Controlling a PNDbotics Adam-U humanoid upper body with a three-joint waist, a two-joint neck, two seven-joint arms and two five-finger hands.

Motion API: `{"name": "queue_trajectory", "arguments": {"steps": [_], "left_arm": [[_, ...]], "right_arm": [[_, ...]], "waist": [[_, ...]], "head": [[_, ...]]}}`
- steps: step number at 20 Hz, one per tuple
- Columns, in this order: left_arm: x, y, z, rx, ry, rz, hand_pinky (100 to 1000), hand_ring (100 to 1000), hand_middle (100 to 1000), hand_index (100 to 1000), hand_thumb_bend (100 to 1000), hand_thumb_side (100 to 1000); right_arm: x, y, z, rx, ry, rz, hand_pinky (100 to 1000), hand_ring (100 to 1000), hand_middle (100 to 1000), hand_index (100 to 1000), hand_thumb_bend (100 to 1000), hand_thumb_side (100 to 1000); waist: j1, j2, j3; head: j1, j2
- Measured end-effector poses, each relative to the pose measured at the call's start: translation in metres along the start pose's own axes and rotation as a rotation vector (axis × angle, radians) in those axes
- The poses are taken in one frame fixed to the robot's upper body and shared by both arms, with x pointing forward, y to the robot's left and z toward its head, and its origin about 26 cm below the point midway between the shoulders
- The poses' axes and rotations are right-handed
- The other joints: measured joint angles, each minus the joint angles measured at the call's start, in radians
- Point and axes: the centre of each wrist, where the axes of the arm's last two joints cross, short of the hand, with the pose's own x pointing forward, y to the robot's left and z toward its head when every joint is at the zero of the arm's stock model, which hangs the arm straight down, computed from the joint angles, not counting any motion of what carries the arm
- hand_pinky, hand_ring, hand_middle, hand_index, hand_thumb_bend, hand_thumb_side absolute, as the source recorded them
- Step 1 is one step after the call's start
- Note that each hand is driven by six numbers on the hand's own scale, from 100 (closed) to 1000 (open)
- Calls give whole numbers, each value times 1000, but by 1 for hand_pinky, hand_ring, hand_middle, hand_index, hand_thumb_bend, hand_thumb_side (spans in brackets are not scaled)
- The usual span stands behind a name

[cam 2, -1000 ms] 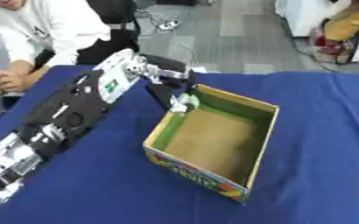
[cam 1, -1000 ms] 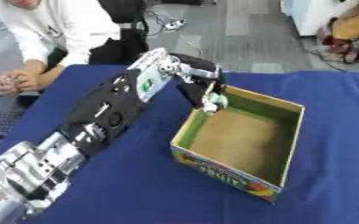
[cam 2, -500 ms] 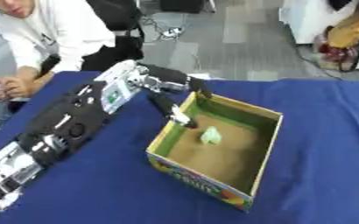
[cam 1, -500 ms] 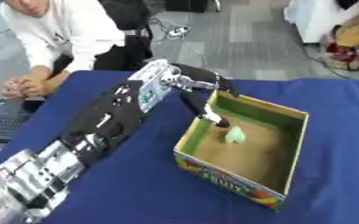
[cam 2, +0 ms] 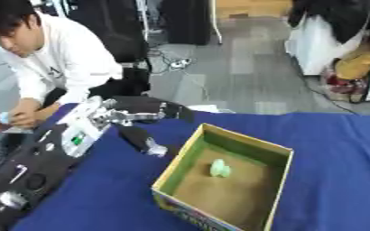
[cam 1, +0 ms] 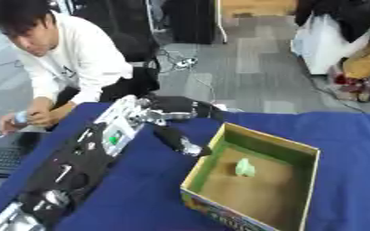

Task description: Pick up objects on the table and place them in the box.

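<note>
the pale green object [cam 1: 245,167] lies on the floor of the box [cam 1: 292,146], near its middle, touching no wall. the left hand [cam 1: 180,140] hangs just outside the box's near-left wall over the blue table [cam 1: 149,194], fingers relaxed and holding nothing. the step looks like clearing away from the box; best to lift the hand up and away from that wall so it does not nudge the box.
</note>
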Motion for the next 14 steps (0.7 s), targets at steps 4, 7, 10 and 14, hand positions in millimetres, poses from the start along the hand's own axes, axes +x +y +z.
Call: {"name": "queue_trajectory", "arguments": {"steps": [4, 7, 10, 14], "left_arm": [[32, -28, 26, 349, 13, 135, 822, 827, 868, 904, 217, 772], [62, -44, 35, 601, -3, 225, 789, 797, 851, 891, 248, 778], [86, -59, 39, 783, -3, 312, 769, 784, 845, 890, 183, 796], [108, -81, 40, 877, 26, 422, 746, 775, 836, 890, 143, 820]], "right_arm": [[-1, 0, 1, 3, -1, 3, 172, 315, 433, 516, 100, 832], [-1, 1, 1, 10, -8, 2, 175, 319, 434, 517, 100, 819], [-1, 3, 0, 22, -17, -1, 178, 323, 436, 518, 100, 827], [1, 8, -3, 44, -51, -26, 189, 341, 446, 521, 100, 806]], "waist": [[-8, 0, 26], [-18, 1, 40], [-20, 2, 55], [-31, 8, 68]], "head": [[-24, 1], [-34, 9], [-42, 25], [-42, 46]]}}
